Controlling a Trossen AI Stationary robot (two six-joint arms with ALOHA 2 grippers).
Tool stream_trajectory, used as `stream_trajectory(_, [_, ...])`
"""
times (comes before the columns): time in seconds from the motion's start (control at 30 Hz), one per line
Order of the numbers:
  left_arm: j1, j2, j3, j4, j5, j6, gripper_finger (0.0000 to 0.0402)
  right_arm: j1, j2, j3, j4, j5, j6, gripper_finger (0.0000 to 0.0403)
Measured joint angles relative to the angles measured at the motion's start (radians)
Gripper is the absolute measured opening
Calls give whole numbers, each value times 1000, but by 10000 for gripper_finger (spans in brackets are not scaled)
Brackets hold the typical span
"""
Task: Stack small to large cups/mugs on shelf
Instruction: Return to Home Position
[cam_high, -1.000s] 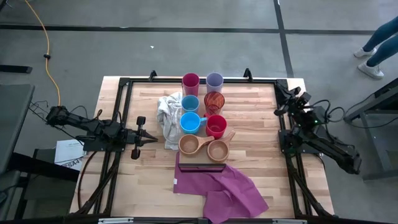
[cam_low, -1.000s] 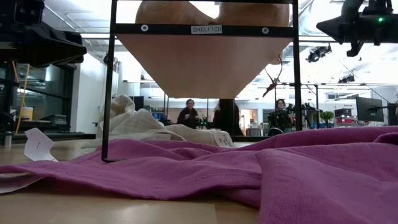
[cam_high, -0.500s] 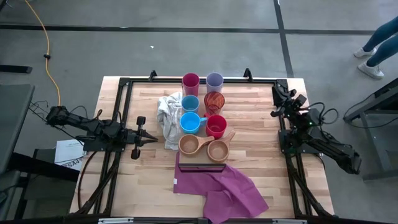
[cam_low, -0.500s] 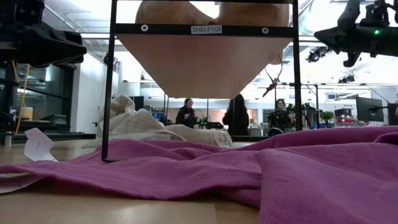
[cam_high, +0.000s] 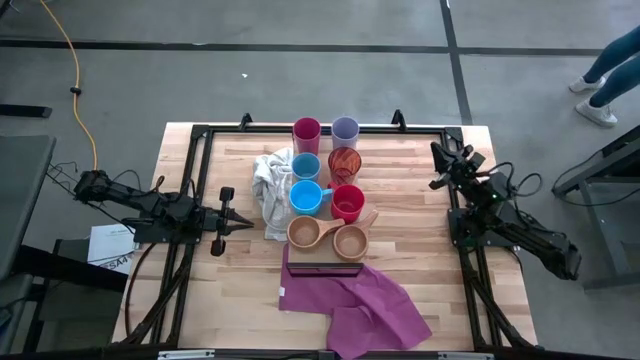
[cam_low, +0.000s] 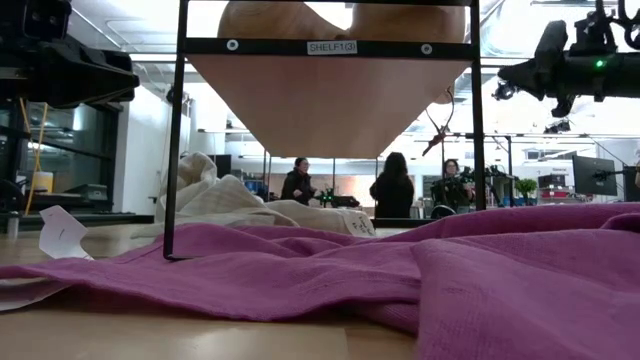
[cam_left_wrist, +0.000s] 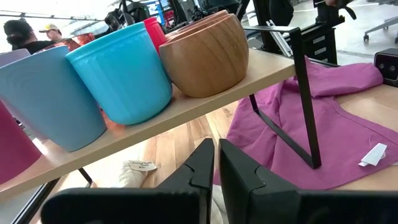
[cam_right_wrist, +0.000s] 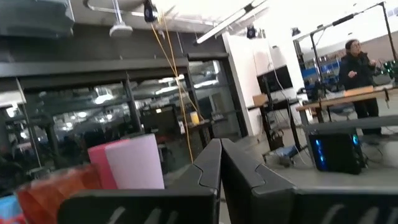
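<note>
Eight cups stand in two rows on the light-wood shelf (cam_left_wrist: 205, 102): magenta (cam_high: 306, 133) and lavender (cam_high: 345, 130) tumblers at the far end, then a blue mug (cam_high: 305, 166) and an orange-red tumbler (cam_high: 343, 163), a blue mug (cam_high: 305, 196) and a red mug (cam_high: 347, 203), and two wooden handled cups (cam_high: 303, 232) (cam_high: 351, 241) at the near end. My left gripper (cam_high: 246, 222) is shut and empty, left of the shelf, pointing at it. My right gripper (cam_high: 437, 165) is shut and empty, raised near the table's right edge.
A purple cloth (cam_high: 355, 300) lies at the shelf's near end, under its dark frame (cam_high: 323, 268). A white crumpled cloth (cam_high: 268, 185) lies left of the cups. Bare table top shows between the shelf and each arm. People stand in the room beyond the table (cam_low: 392, 190).
My right gripper has gone a little toward the table's left edge, toward the cups, staying raised and shut. The cups and cloths have kept still.
</note>
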Motion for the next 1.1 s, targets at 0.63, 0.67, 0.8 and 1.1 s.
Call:
stream_trajectory(0.63, [0, 0, 0, 0, 0, 0, 14, 0, 0, 0, -300, 69, 45, 0])
stream_trajectory(0.67, [0, 0, 0, 0, 0, 0, 14, 0, 0, 0, -313, 69, 47, 0])
stream_trajectory(0.8, [0, 0, 0, 0, 0, 0, 12, 0, 2, 0, -313, 57, 83, 0])
stream_trajectory(1.1, [0, 0, 0, 0, 0, 0, 12, 0, 2, -1, -334, -82, 235, 0])
